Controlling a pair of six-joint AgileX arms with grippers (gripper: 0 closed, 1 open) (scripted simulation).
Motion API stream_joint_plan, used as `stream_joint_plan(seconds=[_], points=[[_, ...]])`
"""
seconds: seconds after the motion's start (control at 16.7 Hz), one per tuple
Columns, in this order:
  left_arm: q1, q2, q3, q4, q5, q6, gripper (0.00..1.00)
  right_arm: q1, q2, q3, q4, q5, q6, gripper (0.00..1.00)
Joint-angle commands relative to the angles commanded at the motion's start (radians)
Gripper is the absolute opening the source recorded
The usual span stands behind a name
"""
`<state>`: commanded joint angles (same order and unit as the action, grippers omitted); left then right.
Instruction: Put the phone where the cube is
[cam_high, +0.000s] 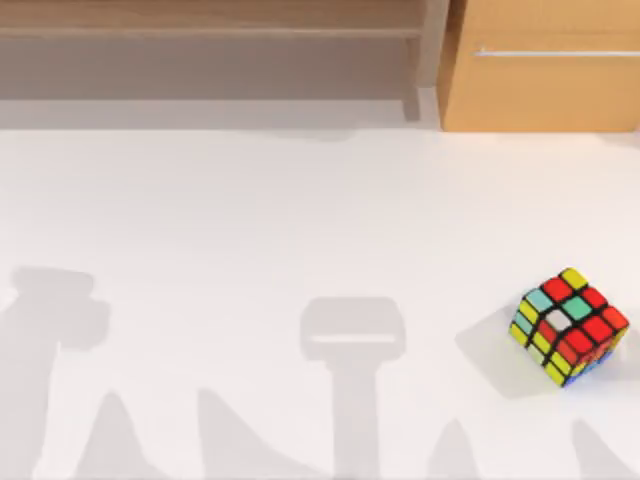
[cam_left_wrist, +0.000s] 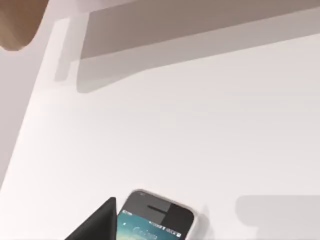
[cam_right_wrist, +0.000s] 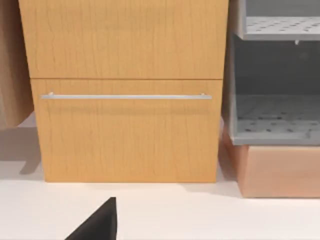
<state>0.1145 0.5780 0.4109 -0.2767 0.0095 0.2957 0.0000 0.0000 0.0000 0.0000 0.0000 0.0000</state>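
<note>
From my left wrist camera I see one dark finger (cam_left_wrist: 97, 222) of my left pincer, just beside the phone (cam_left_wrist: 157, 220) on the white table (cam_left_wrist: 200, 125). Whether this pincer is wide or narrow, I cannot tell. The phone lies screen up, its long axis leading away from the camera (earpiece end farthest). The cube (cam_high: 568, 325) sits tilted near the table's right side.

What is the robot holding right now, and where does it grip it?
It cannot be told: the phone sits beside the left end effector, but no grip is visible. The cube lies untouched.
</note>
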Motion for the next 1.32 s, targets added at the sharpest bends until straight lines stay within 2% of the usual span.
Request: stream_joint_plan(seconds=[0.36,0.72,1.02,1.32], points=[[0.121,0.637,0.382,-0.282,0.007,0.275,1.0,0.0,0.0,0.0,0.0,0.0,0.0,1.0],[0.225,1.134,0.711,-0.511,0.006,0.512,1.0,0.0,0.0,0.0,0.0,0.0,0.0,1.0],[0.273,1.358,0.877,-0.609,0.001,0.623,1.0,0.0,0.0,0.0,0.0,0.0,0.0,1.0],[0.279,1.383,0.897,-0.62,0.0,0.636,1.0,0.0,0.0,0.0,0.0,0.0,0.0,1.0]])
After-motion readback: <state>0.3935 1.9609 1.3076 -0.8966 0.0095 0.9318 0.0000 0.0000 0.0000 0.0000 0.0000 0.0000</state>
